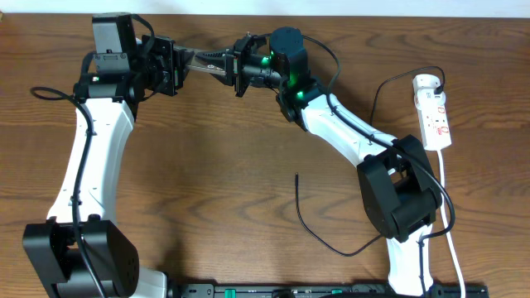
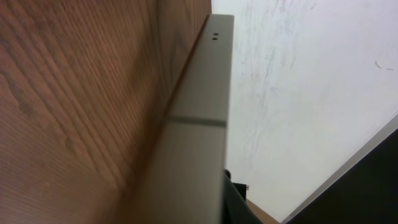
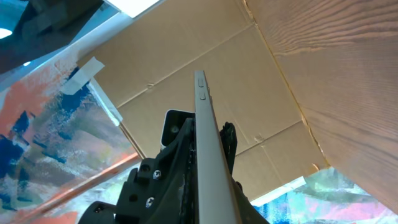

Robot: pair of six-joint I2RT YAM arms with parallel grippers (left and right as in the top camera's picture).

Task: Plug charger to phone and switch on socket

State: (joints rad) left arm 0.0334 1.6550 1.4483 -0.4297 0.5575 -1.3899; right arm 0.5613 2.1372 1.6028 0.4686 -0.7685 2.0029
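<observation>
Grey-edged phone (image 1: 209, 61): edge-up, long axis left-right
Left jaws: gripping one end
Right jaws: gripping the other

Bench (image 1: 232, 165) viewed straight down from high above, whole and far off. Phone (image 1: 207, 62) viewed edge-on at very close range by both wrist cameras, aimed along it from opposite ends. Phone shared by all three views.
</observation>
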